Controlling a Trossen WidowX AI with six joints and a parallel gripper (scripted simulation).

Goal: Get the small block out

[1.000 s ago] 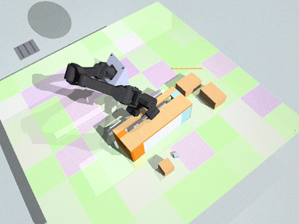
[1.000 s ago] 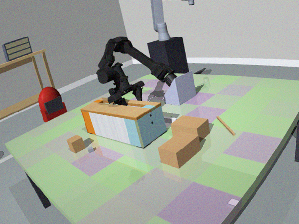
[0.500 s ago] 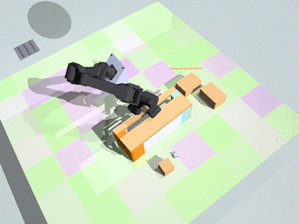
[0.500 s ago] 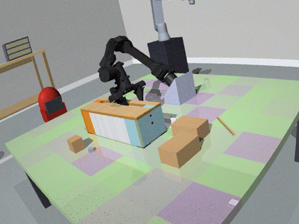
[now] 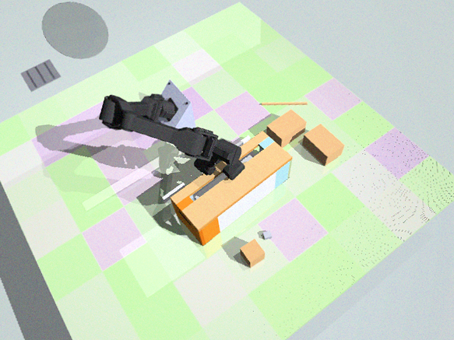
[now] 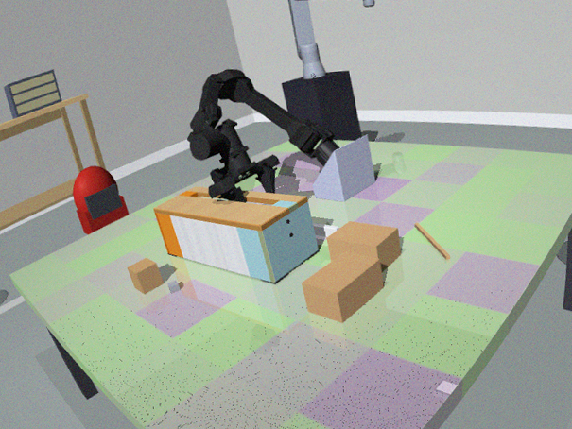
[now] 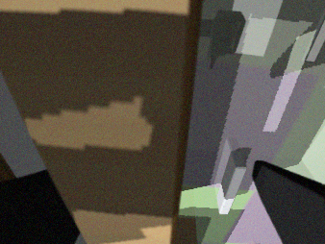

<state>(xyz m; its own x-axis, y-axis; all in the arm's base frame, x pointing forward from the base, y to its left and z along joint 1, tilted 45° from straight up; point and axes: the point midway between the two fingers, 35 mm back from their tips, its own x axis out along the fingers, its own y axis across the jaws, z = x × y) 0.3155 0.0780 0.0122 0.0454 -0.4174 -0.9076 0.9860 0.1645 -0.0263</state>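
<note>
The box (image 5: 258,174) (image 6: 218,211) (image 7: 96,178) has a tan top with a long slot, an orange end and a light blue end. Its front looks whitish, and no block can be made out inside. My gripper (image 5: 220,168) (image 6: 255,193) (image 7: 181,164) is open and empty, low over the box. Its fingers stand on either side of the rear tan strip of the top: one at the slot, the other behind the box. The fingertip at the slot is hidden in the top and exterior views. A small grey block (image 5: 266,235) (image 6: 174,286) lies on the table in front of the box.
A small tan cube (image 5: 252,253) (image 6: 145,275) stands by the grey block. Two larger tan blocks (image 5: 285,127) (image 5: 323,145) (image 6: 364,236) (image 6: 342,289) stand past the blue end. A thin stick (image 5: 283,103) (image 6: 432,240) lies beyond them. A grey wedge (image 5: 181,111) (image 6: 348,170) stands behind the box.
</note>
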